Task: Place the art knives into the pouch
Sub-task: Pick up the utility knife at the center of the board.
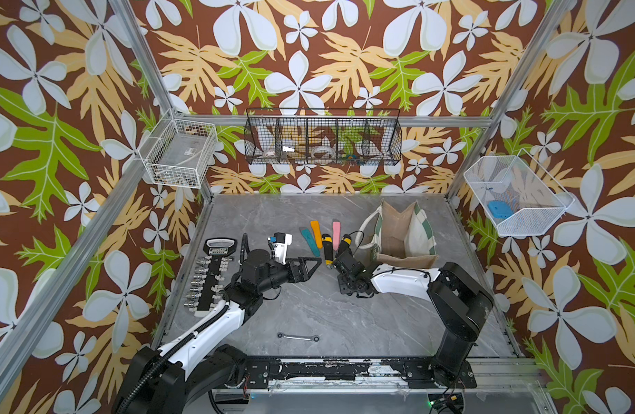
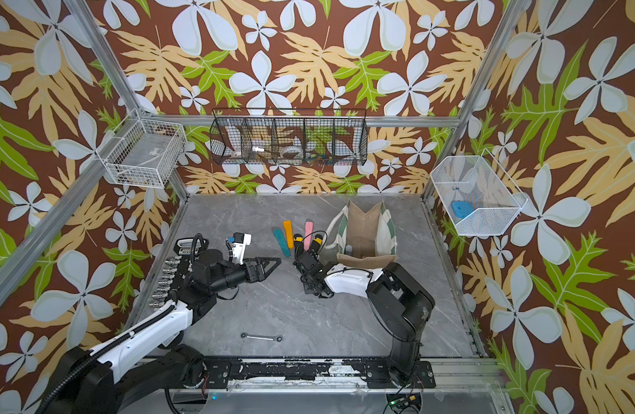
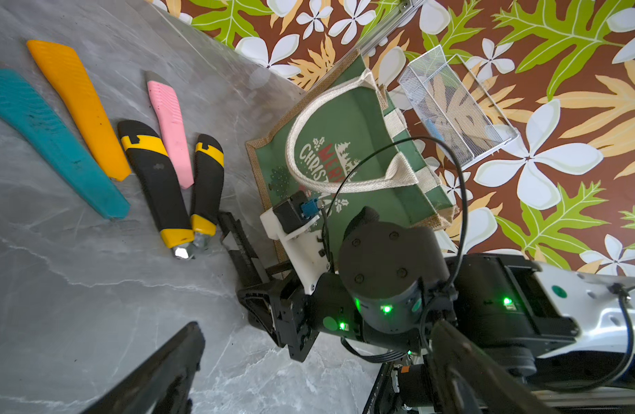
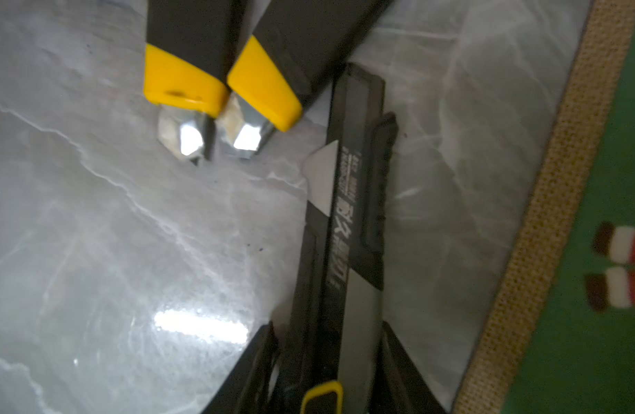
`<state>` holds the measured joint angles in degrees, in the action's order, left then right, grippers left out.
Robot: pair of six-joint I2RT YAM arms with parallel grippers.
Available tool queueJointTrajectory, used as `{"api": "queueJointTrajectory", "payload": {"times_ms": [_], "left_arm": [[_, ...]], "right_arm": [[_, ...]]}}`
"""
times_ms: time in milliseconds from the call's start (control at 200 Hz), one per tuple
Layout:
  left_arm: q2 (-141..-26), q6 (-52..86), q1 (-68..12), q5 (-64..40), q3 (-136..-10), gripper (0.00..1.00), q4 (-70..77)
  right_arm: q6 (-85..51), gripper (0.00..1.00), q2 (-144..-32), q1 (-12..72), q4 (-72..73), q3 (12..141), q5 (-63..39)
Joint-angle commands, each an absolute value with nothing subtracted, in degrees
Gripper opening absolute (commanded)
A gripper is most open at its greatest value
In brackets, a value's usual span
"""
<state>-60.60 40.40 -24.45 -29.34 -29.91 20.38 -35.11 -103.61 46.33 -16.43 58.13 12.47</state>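
Note:
The art knife [image 4: 348, 215] is black with a silver blade and a yellow slider. It lies low over the grey table beside the pouch [image 4: 595, 215], and my right gripper [image 4: 330, 329] is closing on its body, a finger on each side. In the left wrist view the knife [image 3: 237, 233] sticks out of the right gripper [image 3: 251, 276] towards two black-and-yellow knives [image 3: 158, 186]. The pouch [image 1: 398, 233] [image 2: 362, 233] stands open at the back right, its green Christmas front [image 3: 337, 143] facing left. My left gripper [image 1: 310, 265] [image 3: 316, 376] hovers open and holds nothing, left of the knives.
Teal [image 1: 307, 240], orange [image 1: 316, 233] and pink [image 1: 336, 230] cutters lie in a row left of the pouch. A socket rail [image 1: 210, 276] sits at the table's left edge and a wrench [image 1: 298, 337] near the front. Wire baskets [image 1: 323, 138] hang on the walls.

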Motion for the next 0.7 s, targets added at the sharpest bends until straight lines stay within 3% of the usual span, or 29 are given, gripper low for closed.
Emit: {"api": "queueJointTrajectory", "payload": {"times_ms": [0, 255, 691], "left_arm": [[-61.0, 39.9, -24.3, -28.8, -31.0, 1.00, 19.2], [-61.4, 40.4, -24.3, -27.5, -31.9, 1.00, 19.1], [-59.2, 40.0, -24.4, -24.5, -30.4, 1.00, 18.4]], "right_arm": [[-35.8, 0.39, -103.6, 46.8, -16.1, 56.9, 10.9], [-36.7, 0.19, -100.0, 47.0, -14.7, 55.1, 11.5], [-35.8, 0.13, -90.8, 47.0, -14.5, 57.7, 10.3]]}}
